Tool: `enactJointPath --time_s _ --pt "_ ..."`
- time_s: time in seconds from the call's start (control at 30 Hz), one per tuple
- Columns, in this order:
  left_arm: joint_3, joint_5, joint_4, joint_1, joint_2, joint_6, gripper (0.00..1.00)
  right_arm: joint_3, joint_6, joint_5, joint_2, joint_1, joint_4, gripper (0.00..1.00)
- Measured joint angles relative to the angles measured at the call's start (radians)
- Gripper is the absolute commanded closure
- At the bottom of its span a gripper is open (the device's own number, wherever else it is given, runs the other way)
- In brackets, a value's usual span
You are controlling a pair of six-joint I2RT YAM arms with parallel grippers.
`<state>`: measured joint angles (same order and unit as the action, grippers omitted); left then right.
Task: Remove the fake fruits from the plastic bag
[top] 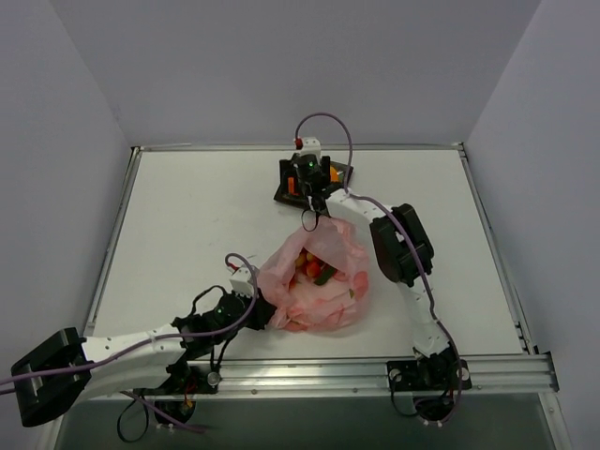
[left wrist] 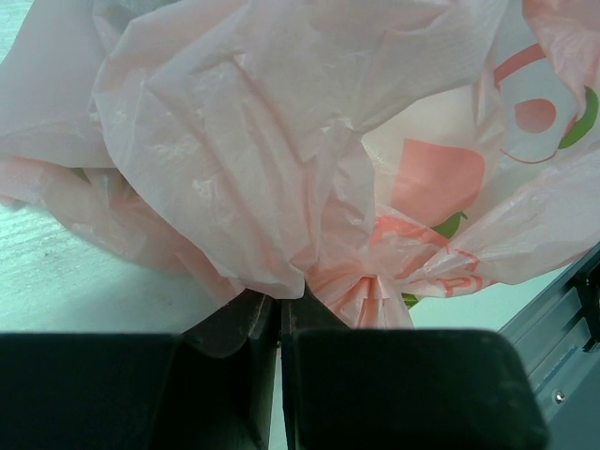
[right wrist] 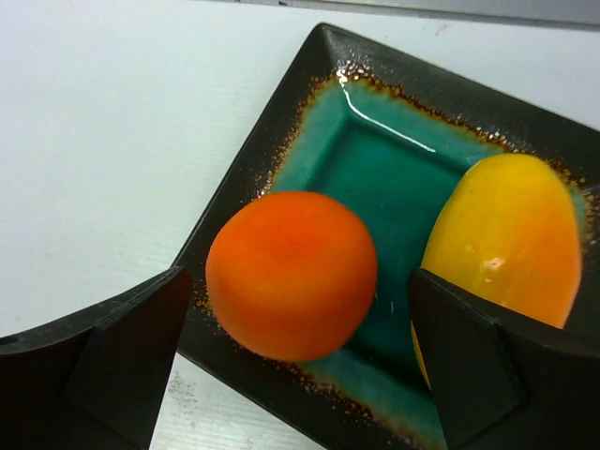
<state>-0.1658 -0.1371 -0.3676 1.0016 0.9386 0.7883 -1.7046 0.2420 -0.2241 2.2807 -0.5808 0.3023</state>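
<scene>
Here, a thin, crinkled, translucent pink plastic bag with reddish-orange printed marks lies on the white bench, its mouth gaping upward; inside that mouth several small glossy red and green fake fruit pieces lie heaped together; the left claw sits at the bag's near-left edge, its jaws pressed together on a gathered fold of the pink film, which bunches into pleats right at the fingertips; just beyond the bag's far side sits a square teal glazed plate with a dark speckled rim; out of the bag and on this plate rest a round glossy plastic orange and an oblong yellow-orange plastic mango, side by side with teal glaze showing between them; the right claw hangs over the plate, past the bag's far edge, its jaws spread wide to either side of the orange; a sliver of gap shows at each finger, so it grips nothing; one finger hides the mango's lower end.
</scene>
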Motion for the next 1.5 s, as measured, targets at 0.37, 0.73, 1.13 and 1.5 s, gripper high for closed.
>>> enactJointPath --time_s 0.37,0.73,1.13,1.5 --pt "-0.020 -0.042 0.111 0.000 -0.053 0.001 0.98 0.210 -0.066 0.017 -0.469 -0.037 -0.049 0.65" --pt "-0.089 -0.141 0.301 0.005 -0.152 0.074 0.98 0.784 0.035 0.034 -1.166 -0.422 -0.011 0.95" --pt "-0.230 -0.261 0.668 0.006 -0.225 0.114 0.98 1.156 0.317 -0.098 -1.019 -0.554 0.077 0.91" --pt "-0.229 -0.250 0.819 0.017 -0.196 0.208 0.98 1.066 0.456 -0.217 -0.664 -0.587 0.277 0.38"
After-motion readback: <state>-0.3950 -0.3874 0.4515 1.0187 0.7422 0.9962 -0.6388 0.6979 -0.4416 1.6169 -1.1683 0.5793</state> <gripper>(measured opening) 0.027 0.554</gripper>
